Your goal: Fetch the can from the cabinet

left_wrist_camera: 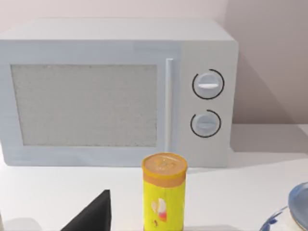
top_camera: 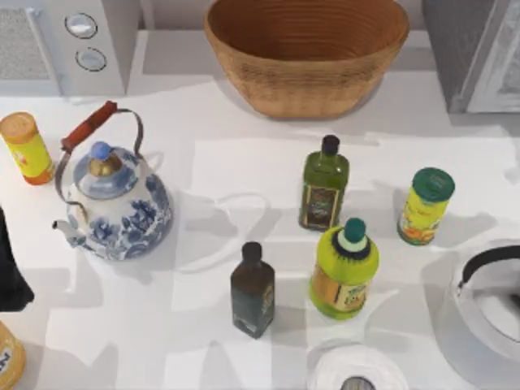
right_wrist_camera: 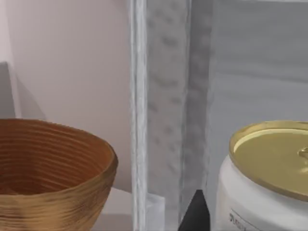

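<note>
Looking down from the top view, you see much cut off at the edges: the microwave [top_camera: 69, 45] at the far left, the grey cabinet [top_camera: 475, 53] with its white door frame at the far right, a white kettle [top_camera: 487, 313] at the right edge, a white roll [top_camera: 357, 370] at the near edge, and a dark shape [top_camera: 11, 272] at the left edge that is too cropped to identify. The woven basket [top_camera: 305, 57] at the back centre holds nothing you can see. On the table stand a yellow canister [top_camera: 26, 148], a blue-and-white teapot [top_camera: 118, 199] with its lid on, a green oil bottle [top_camera: 323, 183], a green-lidded canister [top_camera: 424, 207], a dark bottle [top_camera: 253, 290] and a yellow-green bottle [top_camera: 344, 270], all capped. In the left wrist view, a dark tip of the left gripper [left_wrist_camera: 91, 215] pokes in just beside the yellow canister, which stands in front of the microwave; you cannot tell whether that gripper is open or closed. In the right wrist view, the can [right_wrist_camera: 267, 185], white with a gold lid, stands against the cabinet's grey panel, just beside the white frame and cut off at the edge. A dark tip of the right gripper [right_wrist_camera: 195, 212] sits close beside the can; contact and grip cannot be told.
</note>
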Tool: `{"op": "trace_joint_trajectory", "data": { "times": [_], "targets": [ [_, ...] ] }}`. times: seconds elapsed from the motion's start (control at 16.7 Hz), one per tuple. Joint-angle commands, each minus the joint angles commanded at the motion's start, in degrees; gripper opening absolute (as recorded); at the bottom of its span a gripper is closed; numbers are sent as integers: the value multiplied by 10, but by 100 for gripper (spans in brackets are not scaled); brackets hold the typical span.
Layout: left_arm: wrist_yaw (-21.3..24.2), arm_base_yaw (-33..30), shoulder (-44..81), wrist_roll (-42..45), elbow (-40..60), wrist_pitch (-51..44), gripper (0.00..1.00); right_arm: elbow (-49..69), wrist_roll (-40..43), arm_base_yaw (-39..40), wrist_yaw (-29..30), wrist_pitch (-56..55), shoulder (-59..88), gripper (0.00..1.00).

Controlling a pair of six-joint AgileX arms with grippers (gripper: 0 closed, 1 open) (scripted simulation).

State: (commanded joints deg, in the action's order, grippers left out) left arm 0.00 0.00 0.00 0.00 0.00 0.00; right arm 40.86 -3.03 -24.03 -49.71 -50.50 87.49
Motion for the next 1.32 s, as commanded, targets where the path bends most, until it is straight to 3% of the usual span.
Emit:
{"op": "trace_joint_trajectory", "data": {
  "times": [0.36,0.66,1.32],
  "targets": [
    [0,0,0,0,0,0,100,138,-7,-83,-183,-179,316,0],
    [0,0,0,0,0,0,100,211,-10,-128,-282,-276,486,0],
    [0,0,0,0,0,0,100,231,-17,-145,-300,-290,520,0]
  ]
}}
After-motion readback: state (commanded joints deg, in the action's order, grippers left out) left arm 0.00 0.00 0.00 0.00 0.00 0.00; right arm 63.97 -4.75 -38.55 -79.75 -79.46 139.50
